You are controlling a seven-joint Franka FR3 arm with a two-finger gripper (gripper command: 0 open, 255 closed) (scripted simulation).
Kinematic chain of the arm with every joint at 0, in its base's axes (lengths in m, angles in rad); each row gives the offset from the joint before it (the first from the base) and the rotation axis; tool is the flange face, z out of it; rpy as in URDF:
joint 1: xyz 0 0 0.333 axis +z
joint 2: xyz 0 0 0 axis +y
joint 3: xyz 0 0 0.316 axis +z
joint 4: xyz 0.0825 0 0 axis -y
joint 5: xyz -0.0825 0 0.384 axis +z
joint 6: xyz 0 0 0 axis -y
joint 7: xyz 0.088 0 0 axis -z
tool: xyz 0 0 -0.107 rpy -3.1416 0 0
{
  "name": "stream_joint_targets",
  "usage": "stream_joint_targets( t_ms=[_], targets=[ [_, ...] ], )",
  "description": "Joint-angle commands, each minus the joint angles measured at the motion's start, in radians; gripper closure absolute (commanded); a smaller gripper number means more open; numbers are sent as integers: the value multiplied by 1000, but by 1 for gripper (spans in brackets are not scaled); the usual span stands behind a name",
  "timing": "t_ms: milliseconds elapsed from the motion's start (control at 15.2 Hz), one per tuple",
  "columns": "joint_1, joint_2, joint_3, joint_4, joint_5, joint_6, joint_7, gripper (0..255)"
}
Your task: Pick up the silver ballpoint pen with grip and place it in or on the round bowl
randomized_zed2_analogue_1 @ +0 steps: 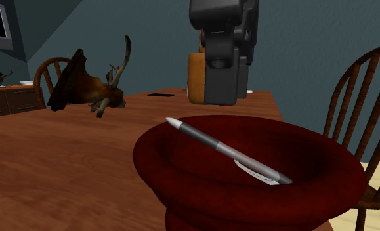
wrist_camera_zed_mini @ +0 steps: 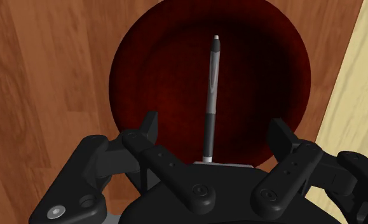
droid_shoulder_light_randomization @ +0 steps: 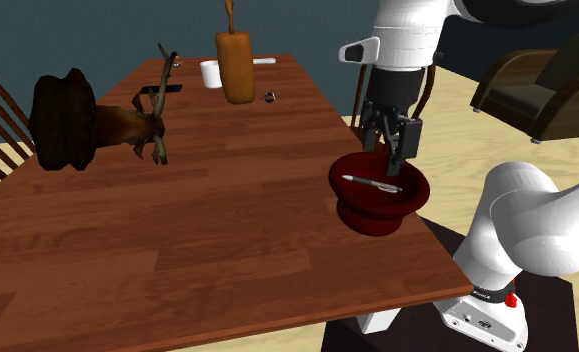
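The pen (wrist_camera_zed_mini: pixel 210 95) lies loose in the bowl (wrist_camera_zed_mini: pixel 150 76), straight below the open end effector (wrist_camera_zed_mini: pixel 214 127), lengthwise across its finger line.

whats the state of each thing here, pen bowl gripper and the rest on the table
pen: lying loose inside the bowl, not held
bowl: upright near the edge of the table, holding the pen
gripper: open, empty, above the bowl
antlered mount: lying on the table
tall brown container: standing upright
white cup: standing upright

silver pen (droid_shoulder_light_randomization: pixel 371 183) with dark grip lies slanted inside the dark red round bowl (droid_shoulder_light_randomization: pixel 352 204).
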Motion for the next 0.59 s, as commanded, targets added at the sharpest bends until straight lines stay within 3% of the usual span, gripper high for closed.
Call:
stream_joint_targets(
  t_ms=[0,528],
  targets=[
    [-2,15,-6,71,-5,-57,3,0],
    [-3,25,-9,104,-8,-79,4,0]
  ],
)
